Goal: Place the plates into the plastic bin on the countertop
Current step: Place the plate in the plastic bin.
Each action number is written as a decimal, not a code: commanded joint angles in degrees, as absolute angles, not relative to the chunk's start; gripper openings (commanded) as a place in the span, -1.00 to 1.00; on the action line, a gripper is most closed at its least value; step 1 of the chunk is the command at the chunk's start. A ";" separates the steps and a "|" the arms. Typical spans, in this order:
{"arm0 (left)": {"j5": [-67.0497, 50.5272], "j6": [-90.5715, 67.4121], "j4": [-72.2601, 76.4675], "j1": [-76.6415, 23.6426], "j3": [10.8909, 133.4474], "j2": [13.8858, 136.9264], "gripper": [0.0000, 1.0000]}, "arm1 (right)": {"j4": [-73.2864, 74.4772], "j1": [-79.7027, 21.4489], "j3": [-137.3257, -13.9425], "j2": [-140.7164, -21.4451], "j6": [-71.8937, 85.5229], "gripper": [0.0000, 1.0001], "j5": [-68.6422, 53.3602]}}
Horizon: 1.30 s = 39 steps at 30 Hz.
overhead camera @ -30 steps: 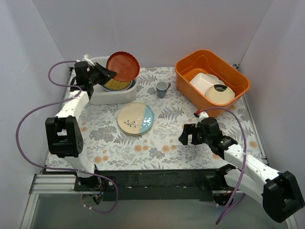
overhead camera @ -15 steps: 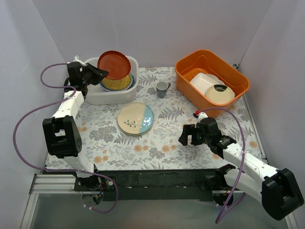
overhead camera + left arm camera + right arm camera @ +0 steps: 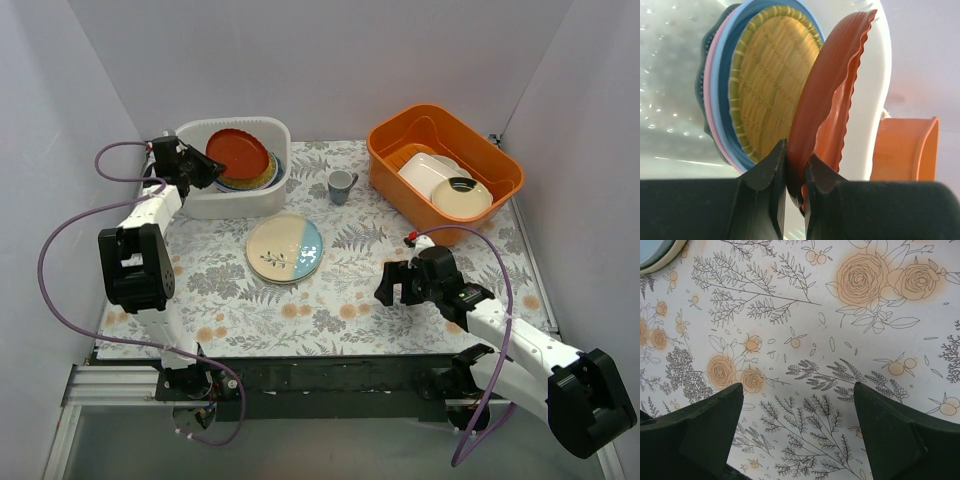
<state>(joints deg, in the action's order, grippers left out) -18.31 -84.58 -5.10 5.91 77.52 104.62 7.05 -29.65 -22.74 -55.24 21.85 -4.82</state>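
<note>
— One view at a time. From overhead: left gripper clamped on the edge of the red-orange plate, tilted over the stack inside the plastic bin. Touching the stack or not, impossible to tell.
— Risk there?
— Likely a clatter or a chip if let go this steep; could also slide off crooked against the bin wall. Better laid flatter first.
— Elsewhere?
— Cream-and-blue plate out on the countertop, not yet binned, grey cup near it. Orange bin at the right, holding a white rectangular dish and a round cream dish. Right gripper low over the print, well apart from every plate.
— Left wrist?
— Narrow bite on the scalloped rim only; might twist out. Behind: yellow woven plate topmost, then light blue plate, pink plate, teal plate.
— Right wrist?
— Spread wide, gripping nothing; only ferns and flowers between.
</note>
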 commanded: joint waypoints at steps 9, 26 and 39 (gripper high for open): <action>-17.05 -81.57 -7.73 6.24 82.00 107.75 -0.96 | 4.83 -29.71 -26.28 -57.39 20.66 0.96 -5.98; -12.66 -81.21 -6.07 6.15 77.26 98.46 0.85 | 3.51 -29.71 -27.51 -60.12 20.57 0.96 -7.47; -8.52 -80.25 -5.80 4.05 73.91 86.48 0.96 | 1.23 -29.79 -28.56 -63.28 20.65 0.96 -9.66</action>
<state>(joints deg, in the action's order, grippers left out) -9.19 -81.65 -5.78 5.74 74.46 89.27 4.27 -29.65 -26.06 -62.67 20.95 -8.12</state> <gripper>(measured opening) 0.981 0.981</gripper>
